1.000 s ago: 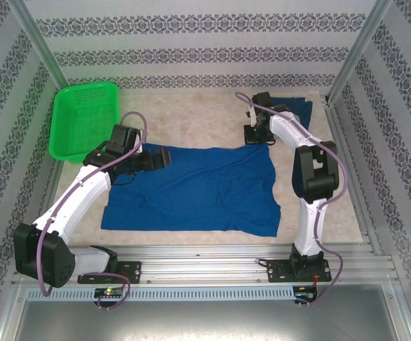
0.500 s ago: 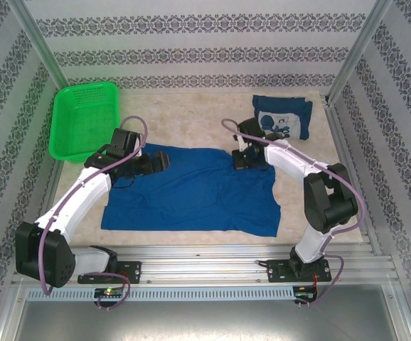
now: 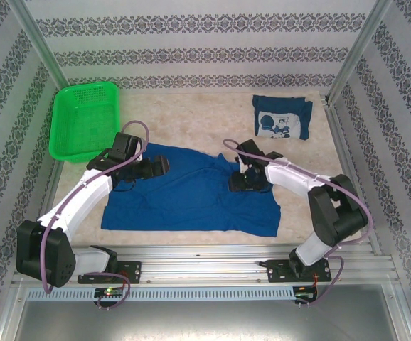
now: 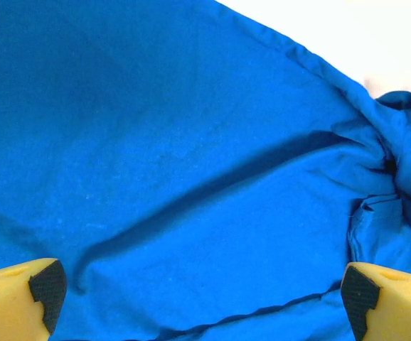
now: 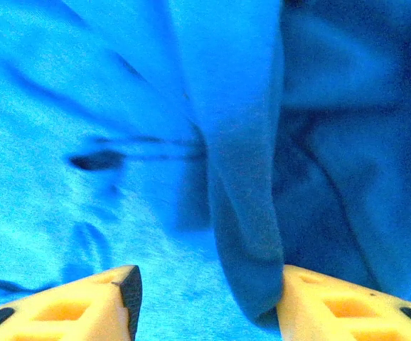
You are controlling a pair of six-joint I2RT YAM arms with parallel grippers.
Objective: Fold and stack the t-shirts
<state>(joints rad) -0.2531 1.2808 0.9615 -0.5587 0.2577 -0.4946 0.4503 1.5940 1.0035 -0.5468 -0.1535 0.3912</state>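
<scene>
One royal-blue t-shirt [image 3: 191,195] lies spread across the middle of the table, its far right part bunched up. A second t-shirt [image 3: 282,118] lies folded at the back right with its print facing up. My left gripper [image 3: 164,165] hovers open over the spread shirt's far left part. In the left wrist view the left gripper [image 4: 202,291] has only flat blue cloth [image 4: 191,142] between its fingers. My right gripper [image 3: 235,183] sits over the bunched far right part. In the right wrist view the right gripper [image 5: 209,298] stands open, and a raised fold of cloth [image 5: 244,213] leans against its right finger.
A green mesh basket [image 3: 84,121] stands at the back left corner. Metal posts and patterned walls close in the table on three sides. Bare tabletop [image 3: 191,114] runs along the back between the basket and the folded shirt.
My right gripper came from the back right toward the middle, dragging the spread shirt's far right corner inward, uncovering the folded shirt. Its jaws then parted. The left arm barely moved.
</scene>
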